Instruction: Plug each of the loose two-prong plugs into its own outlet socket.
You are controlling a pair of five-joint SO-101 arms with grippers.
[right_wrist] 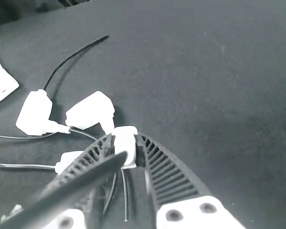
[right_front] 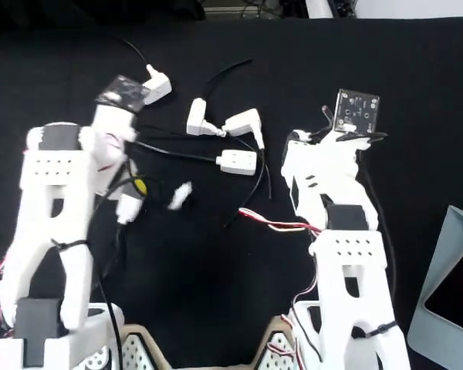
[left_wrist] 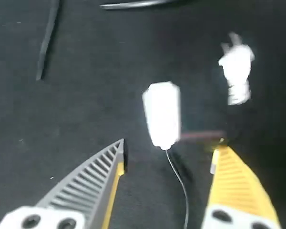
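My left gripper [left_wrist: 170, 147] is open just above the black table. A white outlet socket [left_wrist: 162, 119] with a thin lead lies right in front of its grey and yellow fingers, untouched. In the high view this socket [right_front: 127, 208] sits by the yellow finger [right_front: 140, 185]. A loose plug [left_wrist: 236, 67] lies a little farther off, also seen from above [right_front: 181, 195]. My right gripper [right_wrist: 125, 143] is shut on a small white plug [right_wrist: 125, 149], close to two white outlet sockets [right_wrist: 90, 109] [right_wrist: 35, 112].
More white sockets lie on the table: one at mid table [right_front: 238, 160], a pair behind it [right_front: 243, 122] [right_front: 197, 116], one at the back left [right_front: 158, 83]. Black cords [right_front: 239, 69] loop between them. A grey device [right_front: 455, 285] stands at the right edge.
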